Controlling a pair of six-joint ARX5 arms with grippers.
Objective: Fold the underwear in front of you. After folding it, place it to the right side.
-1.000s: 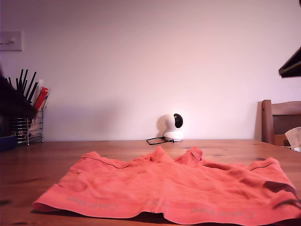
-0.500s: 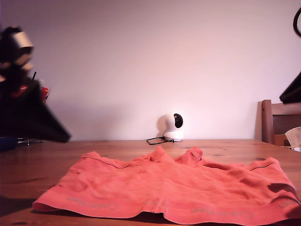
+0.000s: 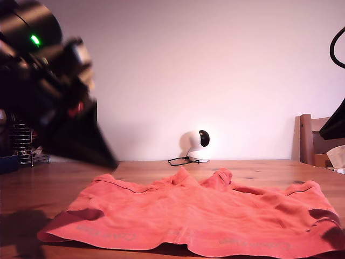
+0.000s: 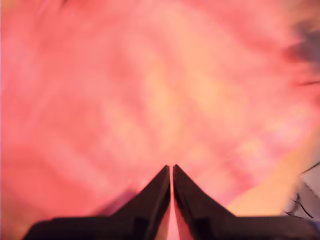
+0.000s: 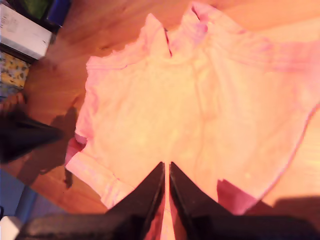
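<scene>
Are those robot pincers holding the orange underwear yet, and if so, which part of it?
Nothing is held. My first pincer and my second pincer both hang shut above the underwear, which lies flat on the table.

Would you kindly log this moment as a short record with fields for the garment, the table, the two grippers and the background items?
garment: the underwear, coral, spread flat and unfolded, waistband toward the camera
surface: wooden table
first gripper: my first gripper, jaws together, over the fabric, holding nothing visible
second gripper: my second gripper, jaws together, above the underwear, holding nothing
background: white camera by the wall; wire rack at the exterior view's left; wooden chair at its right
</scene>
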